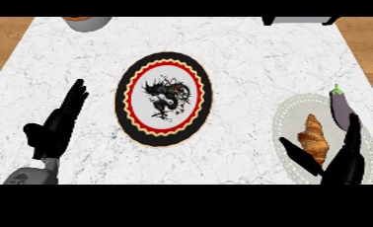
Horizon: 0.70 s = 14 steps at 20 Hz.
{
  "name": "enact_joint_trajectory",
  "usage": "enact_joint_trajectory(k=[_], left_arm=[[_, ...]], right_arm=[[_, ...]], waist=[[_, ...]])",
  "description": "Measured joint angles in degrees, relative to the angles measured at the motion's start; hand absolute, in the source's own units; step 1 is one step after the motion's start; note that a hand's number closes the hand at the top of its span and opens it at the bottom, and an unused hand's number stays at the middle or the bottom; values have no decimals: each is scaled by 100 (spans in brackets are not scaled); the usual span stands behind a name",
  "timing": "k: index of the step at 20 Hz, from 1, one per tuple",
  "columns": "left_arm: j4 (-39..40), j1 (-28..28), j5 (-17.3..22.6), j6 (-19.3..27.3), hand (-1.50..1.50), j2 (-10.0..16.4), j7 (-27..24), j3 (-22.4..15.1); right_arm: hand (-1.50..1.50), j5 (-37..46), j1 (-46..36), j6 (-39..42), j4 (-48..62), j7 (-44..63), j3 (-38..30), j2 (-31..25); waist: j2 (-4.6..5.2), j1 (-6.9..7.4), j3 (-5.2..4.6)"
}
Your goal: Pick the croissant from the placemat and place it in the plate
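You have nothing delivered yet: on the white veined marble counter (pixel 241 53), the round plate (pixel 121 100), with its black rim, red zigzag ring and dark motif, holds no food, so the grasp, the lift and the placing are all left. The pale lacy placemat (pixel 291 110) lies at the right. Your right hand (pixel 341 169) is spread open beside it, grasping nothing, and the left hand (pixel 56 125) rests open. A smooth purple eggplant (pixel 340 110) lies beside the ridged, golden, tapered croissant (pixel 314 139), which is on the placemat

The left hand (pixel 56 125) was all black, long slim fingers (pixel 75 95), joined to a rounded grey forearm (pixel 29 175); right hand (pixel 342 164) was black too.
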Motion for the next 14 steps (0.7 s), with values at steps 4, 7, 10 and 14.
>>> enact_joint_trajectory(k=[4, 7, 10, 14], left_arm=[[-1, -43, -8, -37, 0, -18, 29, 1], [-19, 2, -23, -69, 0, -25, -4, 13], [2, -26, -100, -9, 0, -139, 25, -7], [-30, 23, -133, -89, 0, -142, 0, 75]], right_arm=[[-150, 540, 264, 924, -266, 1143, 86, -270], [-150, 820, 302, 1737, -782, 2104, 70, -485], [-150, 1047, 201, 2410, -1212, 2918, 105, -480], [-150, 1280, 26, 3127, -1484, 3664, 116, -432]], waist=[[10, 14, -4], [8, 27, 2], [8, 36, 12], [8, 54, 21]])
